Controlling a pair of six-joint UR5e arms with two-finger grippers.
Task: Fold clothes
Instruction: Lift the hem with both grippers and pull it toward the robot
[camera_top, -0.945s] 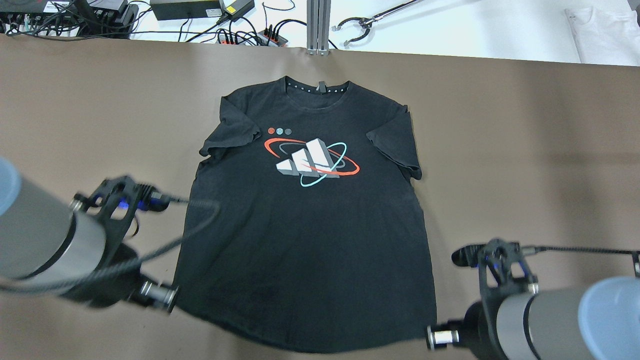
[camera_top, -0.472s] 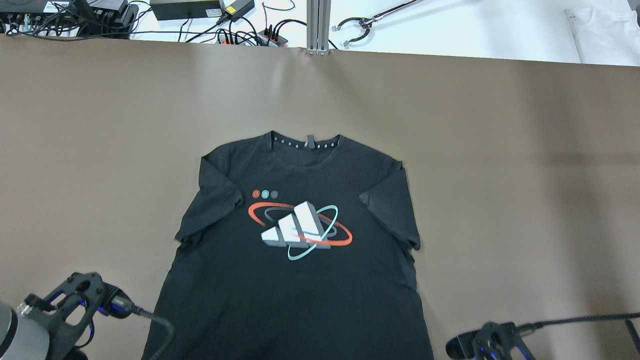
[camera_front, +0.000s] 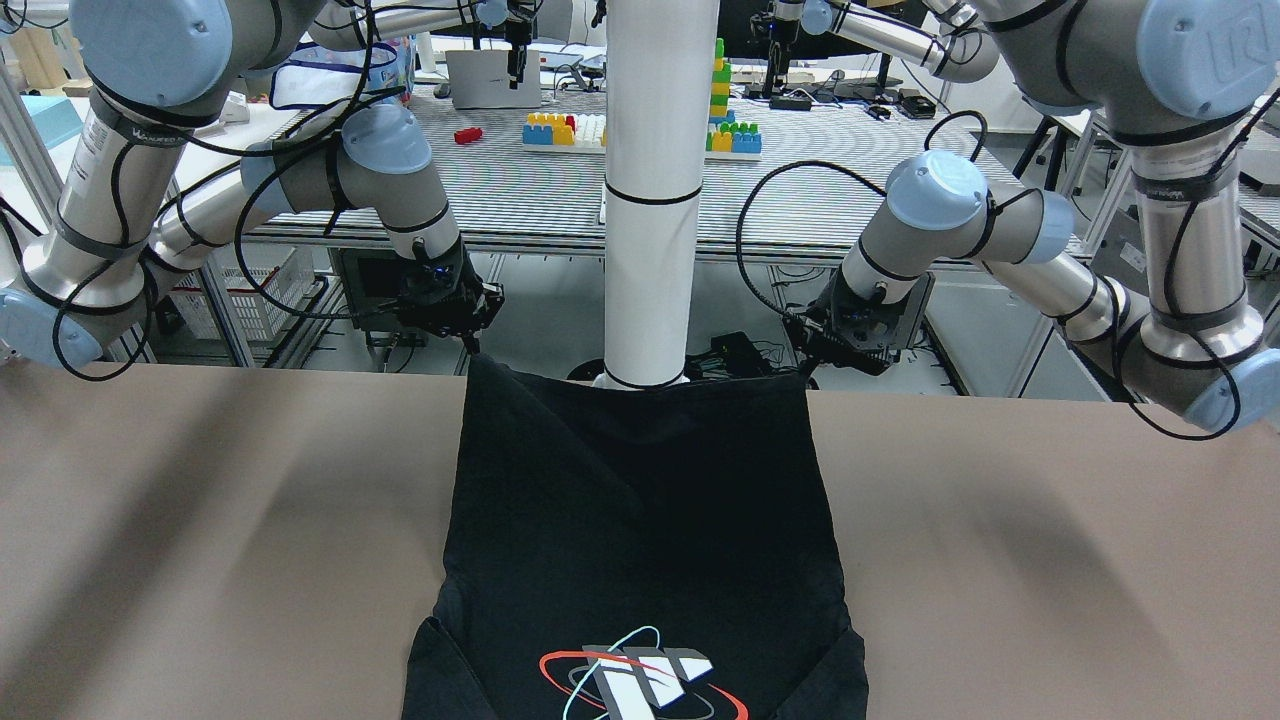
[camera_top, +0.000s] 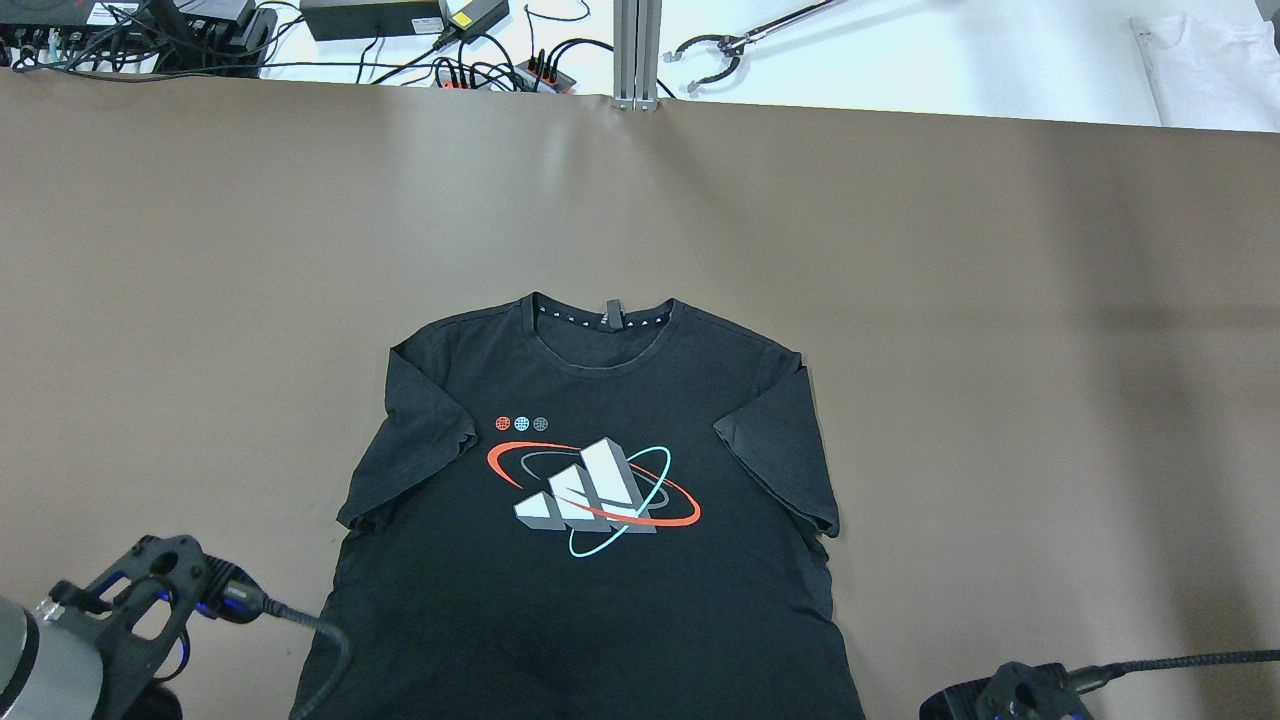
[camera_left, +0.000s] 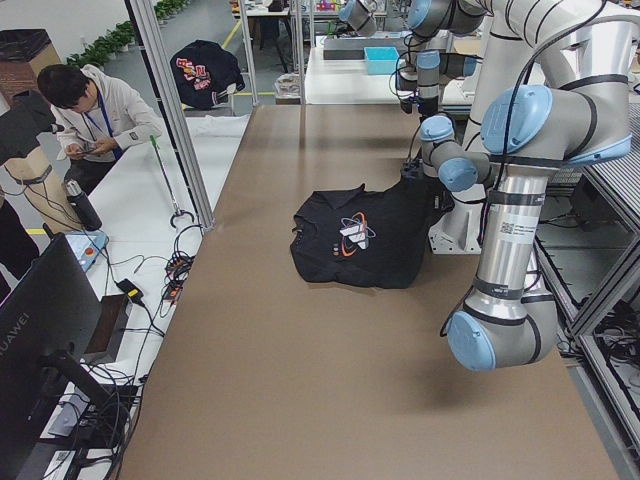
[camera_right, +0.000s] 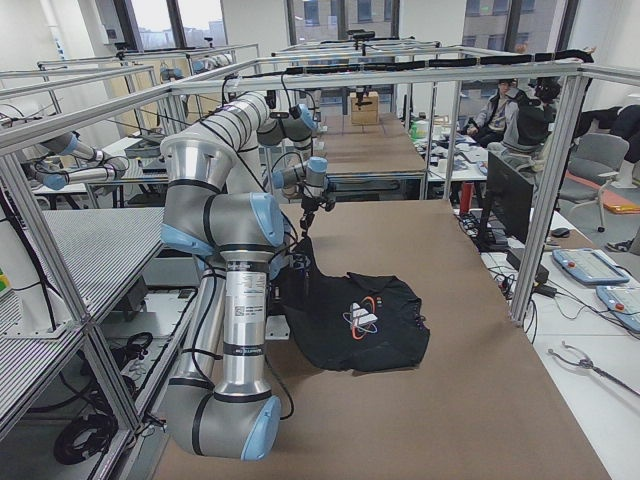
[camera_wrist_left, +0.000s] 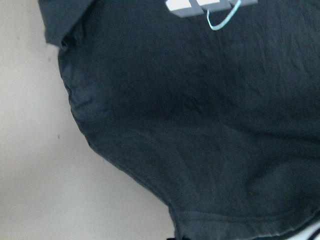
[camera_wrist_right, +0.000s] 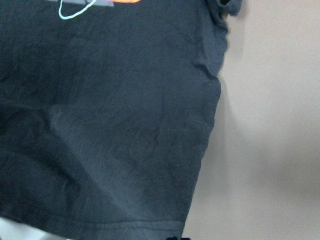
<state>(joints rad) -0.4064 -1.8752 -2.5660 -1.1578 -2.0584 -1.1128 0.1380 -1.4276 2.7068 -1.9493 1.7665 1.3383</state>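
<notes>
I am holding the black T-shirt by its bottom hem with both pincers. My left pincer is nipping one hem corner and my right pincer is nipping the other, each closed down to the thickness of the cloth, with no gap showing between the fingers. The hem is running between them in a nearly straight line, lifted high at my edge of the brown table, just in front of the white pole. The rest of the shirt is lying face up on the table, its collar pointing away from me and the red, white and turquoise print showing on the chest. Both short sleeves are resting on the table at either side. My wrist cameras are looking down on dark cloth and its hem, with bare table beside it.
</notes>
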